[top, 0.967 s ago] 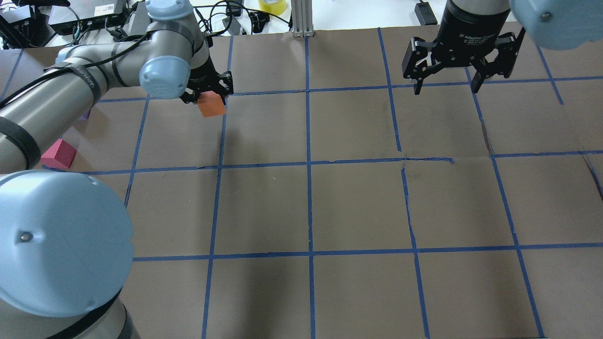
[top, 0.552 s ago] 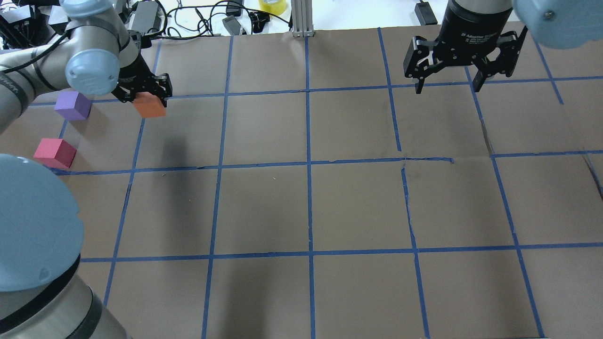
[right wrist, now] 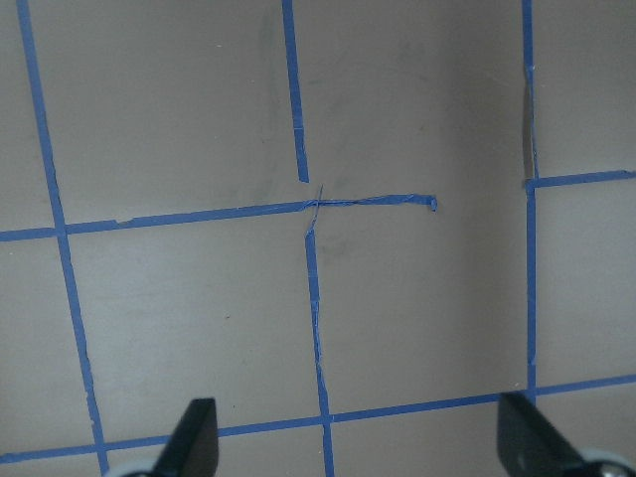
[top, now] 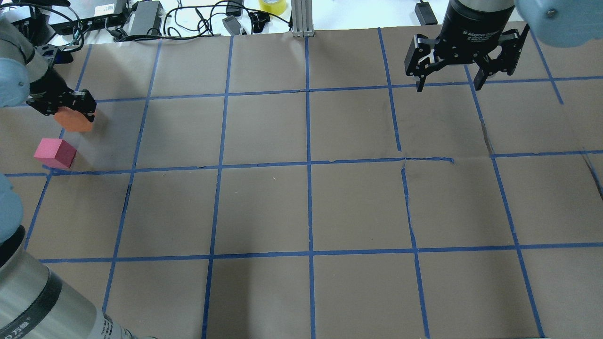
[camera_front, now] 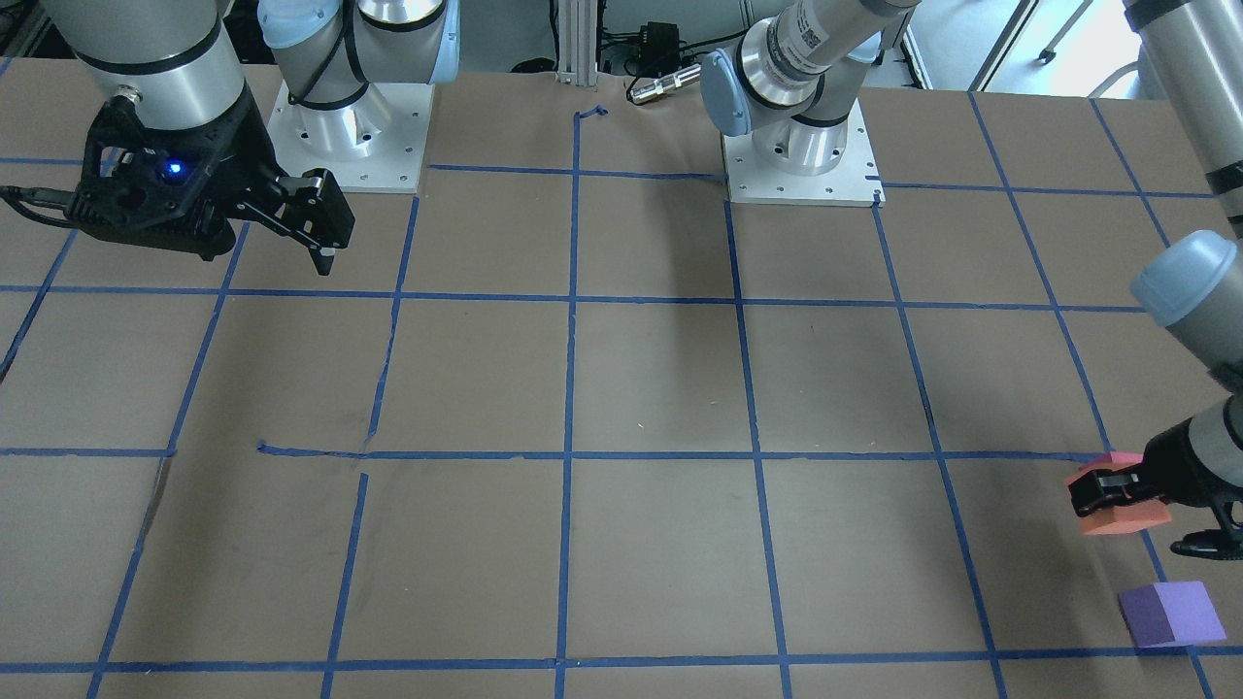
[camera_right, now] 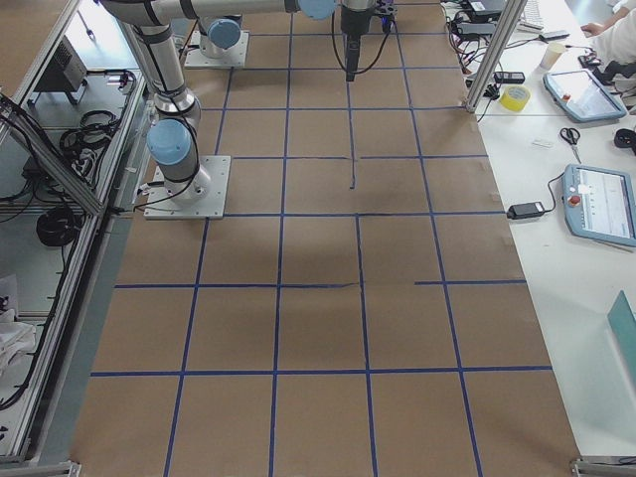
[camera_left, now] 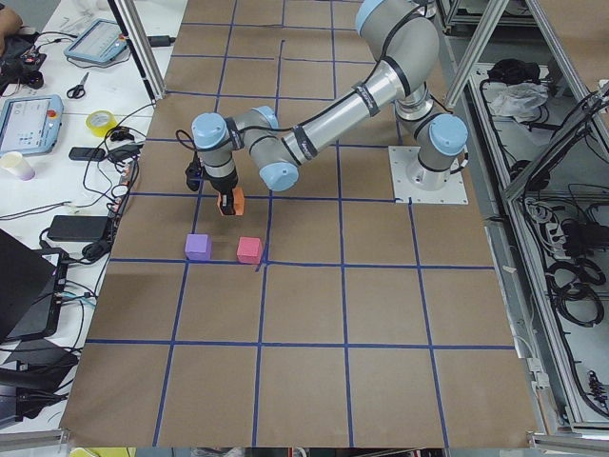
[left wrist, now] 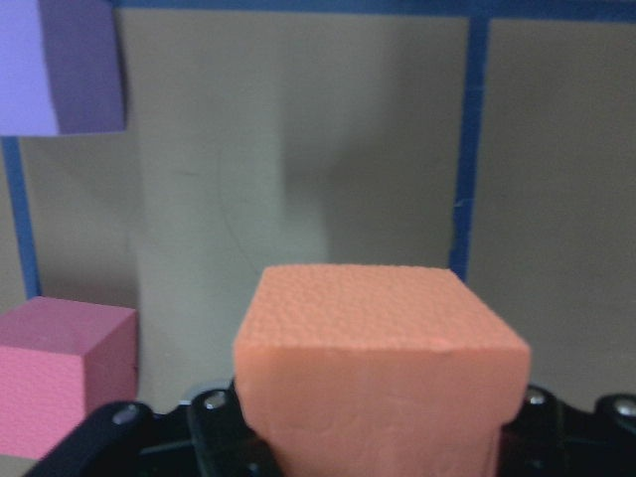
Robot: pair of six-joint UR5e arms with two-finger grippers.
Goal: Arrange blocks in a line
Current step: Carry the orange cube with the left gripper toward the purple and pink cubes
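Observation:
My left gripper (top: 63, 109) is shut on the orange block (top: 75, 120) at the table's far left and holds it well above the paper. In the left wrist view the orange block (left wrist: 378, 368) fills the lower middle. The pinkish-red block (top: 55, 153) lies on the table just in front of it, also in the left wrist view (left wrist: 65, 373). The purple block (camera_front: 1170, 614) lies close by and shows in the left wrist view (left wrist: 60, 65). It is hidden behind my arm in the overhead view. My right gripper (top: 447, 88) hangs open and empty at the far right, well above the table.
Brown paper with a blue tape grid (top: 308, 162) covers the table. Cables, a yellow tape roll (top: 272, 5) and an aluminium post (top: 301, 19) stand along the far edge. The two arm bases (camera_front: 350, 126) stand on the robot's side.
My left gripper has carried the orange block leftward to beside the pinkish-red and purple blocks. The arm now hides the purple block in the overhead view. The right arm has not moved.

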